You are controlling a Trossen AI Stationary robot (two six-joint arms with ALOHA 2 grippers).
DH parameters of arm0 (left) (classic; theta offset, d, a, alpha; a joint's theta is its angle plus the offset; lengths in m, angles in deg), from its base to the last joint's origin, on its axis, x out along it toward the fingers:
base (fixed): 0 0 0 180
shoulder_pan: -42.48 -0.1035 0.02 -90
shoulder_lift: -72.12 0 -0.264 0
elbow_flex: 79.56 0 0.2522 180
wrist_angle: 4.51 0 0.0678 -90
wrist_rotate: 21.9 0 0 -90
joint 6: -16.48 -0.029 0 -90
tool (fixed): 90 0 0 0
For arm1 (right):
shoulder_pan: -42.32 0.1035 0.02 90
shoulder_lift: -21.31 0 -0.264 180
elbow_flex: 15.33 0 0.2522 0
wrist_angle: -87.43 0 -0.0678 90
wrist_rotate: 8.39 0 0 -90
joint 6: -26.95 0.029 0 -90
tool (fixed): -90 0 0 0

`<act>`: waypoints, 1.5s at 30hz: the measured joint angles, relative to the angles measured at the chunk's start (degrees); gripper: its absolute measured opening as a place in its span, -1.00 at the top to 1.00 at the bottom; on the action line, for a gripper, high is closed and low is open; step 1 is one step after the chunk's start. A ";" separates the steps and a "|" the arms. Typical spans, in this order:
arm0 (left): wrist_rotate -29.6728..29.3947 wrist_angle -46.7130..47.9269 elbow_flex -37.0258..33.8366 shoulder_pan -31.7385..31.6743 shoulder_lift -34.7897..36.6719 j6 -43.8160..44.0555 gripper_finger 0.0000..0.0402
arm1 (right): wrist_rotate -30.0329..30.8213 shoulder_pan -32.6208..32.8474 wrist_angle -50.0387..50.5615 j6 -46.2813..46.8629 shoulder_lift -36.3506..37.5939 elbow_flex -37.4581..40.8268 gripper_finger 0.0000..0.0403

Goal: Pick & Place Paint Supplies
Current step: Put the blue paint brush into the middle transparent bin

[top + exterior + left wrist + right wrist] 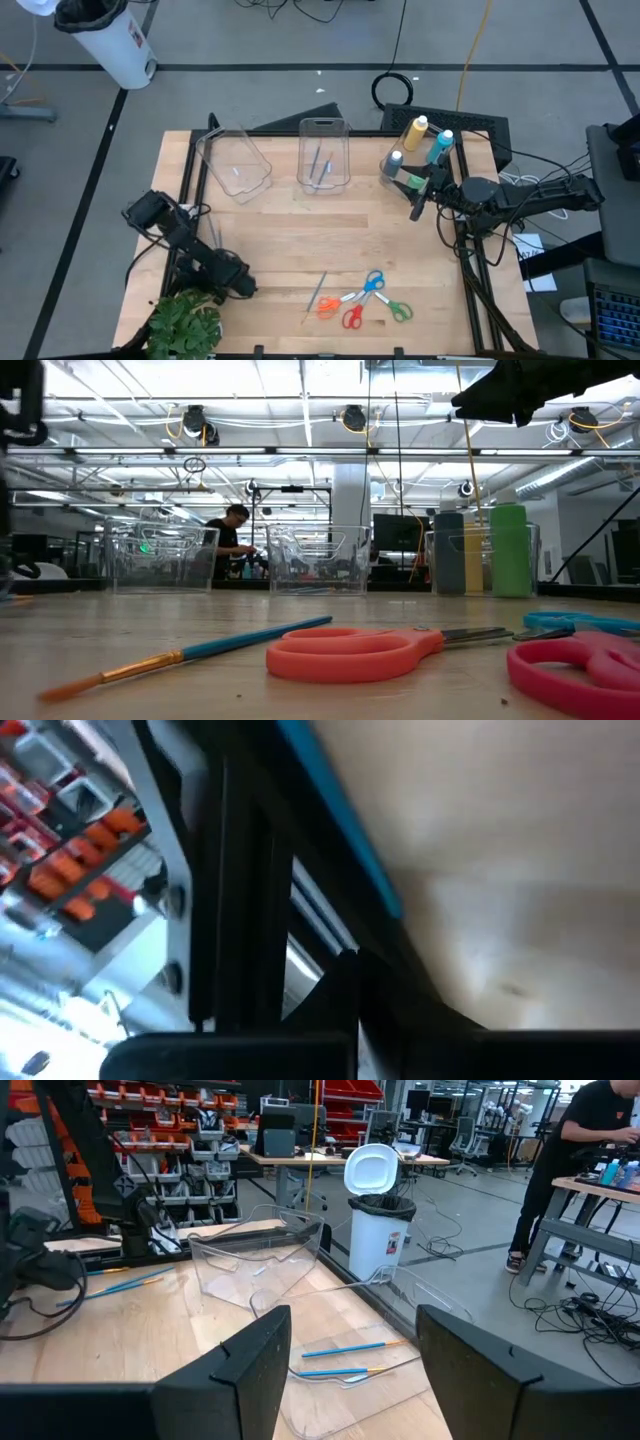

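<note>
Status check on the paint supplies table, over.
Right gripper open, empty, beside the paint bottles. Left gripper shut, moving near the plant. Scissors and three brushes still loose; nothing blocking.

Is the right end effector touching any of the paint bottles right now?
No. In the high view the right end effector sits right beside the green bottle, but the low view shows a clear gap above the bottles; its own wrist view shows only the bins.
</note>
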 joint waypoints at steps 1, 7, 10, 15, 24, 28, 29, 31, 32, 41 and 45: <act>1.20 -0.23 0.02 0.80 -0.66 0.16 0.99 | 0.00 0.00 -0.02 0.00 0.00 0.00 -0.04; 2.88 -2.13 -0.82 4.06 -3.56 -0.77 0.98 | 0.00 0.02 -0.38 -0.01 0.00 0.00 -0.04; 1.20 -2.46 -0.81 3.82 -3.27 -0.72 0.96 | 0.00 0.02 -0.42 -0.01 0.00 0.00 -0.04; -5.48 -0.19 -0.95 1.79 0.46 3.29 0.98 | 0.24 0.00 -0.45 -0.14 0.00 0.00 -0.04; -9.97 -6.98 -1.10 -2.63 4.98 8.74 0.99 | 0.24 0.00 -0.41 -0.23 0.01 0.00 -0.04; -11.16 -9.15 -1.10 -3.21 4.97 9.13 0.99 | 0.24 0.00 -0.39 -0.22 0.02 0.00 -0.04; -10.81 -8.90 -1.28 -3.19 5.03 8.94 0.99 | 0.23 0.00 -0.28 -0.21 0.02 0.00 -0.04; -9.29 -7.74 -1.61 -2.89 5.05 8.73 0.99 | 0.22 0.00 -0.05 -0.23 0.02 0.00 -0.04; -9.28 -6.91 -1.82 -2.40 5.04 8.60 0.99 | 0.22 0.00 -0.11 -0.23 0.02 0.00 -0.04; -13.00 -7.38 -5.23 1.26 5.36 13.20 0.99 | 0.22 0.00 -0.28 -0.22 0.00 0.00 -0.04; -19.31 -6.91 -5.21 0.97 5.53 14.68 0.99 | 0.22 0.00 -0.39 -0.06 0.00 0.00 -0.04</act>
